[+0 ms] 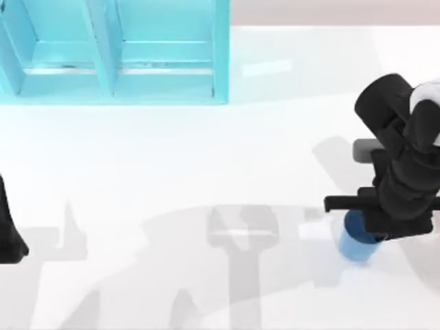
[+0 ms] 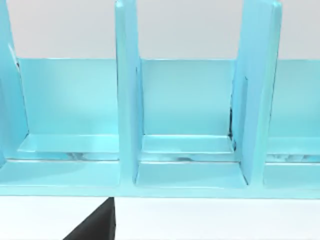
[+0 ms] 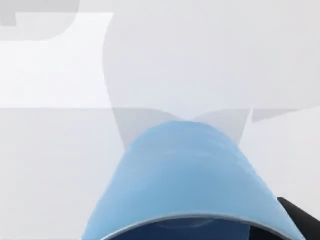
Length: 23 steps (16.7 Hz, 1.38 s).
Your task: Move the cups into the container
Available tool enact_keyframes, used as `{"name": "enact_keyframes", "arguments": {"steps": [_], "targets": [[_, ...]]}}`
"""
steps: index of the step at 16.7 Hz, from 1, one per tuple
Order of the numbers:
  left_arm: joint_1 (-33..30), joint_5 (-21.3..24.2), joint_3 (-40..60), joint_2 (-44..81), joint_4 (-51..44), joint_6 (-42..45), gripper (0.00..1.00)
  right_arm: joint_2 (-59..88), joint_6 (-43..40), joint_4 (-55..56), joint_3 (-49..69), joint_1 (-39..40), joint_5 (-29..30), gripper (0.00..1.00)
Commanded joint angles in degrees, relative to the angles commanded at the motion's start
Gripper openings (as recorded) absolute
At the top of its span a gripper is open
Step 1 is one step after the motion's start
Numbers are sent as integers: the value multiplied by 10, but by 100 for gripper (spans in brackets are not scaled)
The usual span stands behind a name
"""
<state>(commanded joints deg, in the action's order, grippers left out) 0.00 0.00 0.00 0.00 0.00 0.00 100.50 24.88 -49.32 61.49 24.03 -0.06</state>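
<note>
A plain blue tapered cup (image 1: 357, 242) is at the table's right side, under my right gripper (image 1: 375, 220), which reaches down over it. In the right wrist view the cup (image 3: 187, 175) is very close, its rim towards the camera, with a black fingertip (image 3: 300, 215) against its side. The gripper is shut on the cup. The container (image 1: 117, 51), a light-blue rack with upright dividers, stands at the back left. The left wrist view faces its compartments (image 2: 187, 145) from close by. My left arm (image 1: 8, 234) is parked at the left edge.
The white table runs from the rack's front edge to the near edge, crossed by grey arm shadows. The rack's dividers (image 2: 127, 100) split it into narrow bays. A grey part of the right gripper shows beside the right arm.
</note>
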Motion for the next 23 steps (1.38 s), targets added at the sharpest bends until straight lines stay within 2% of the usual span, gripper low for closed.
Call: {"name": "enact_keyframes", "arguments": {"steps": [8,16,19,23], "targets": [[0,0,0,0,0,0,100,-105,-163,-195,68,-161,0,0],[0,0,0,0,0,0,100,-89,-191,-219,96,-188,-3,0],[0,0,0,0,0,0,100,-40,-262,-250,165,-259,-6,0],[0,0,0,0,0,0,100,10,-411,-279,281,-411,-8,0]]}}
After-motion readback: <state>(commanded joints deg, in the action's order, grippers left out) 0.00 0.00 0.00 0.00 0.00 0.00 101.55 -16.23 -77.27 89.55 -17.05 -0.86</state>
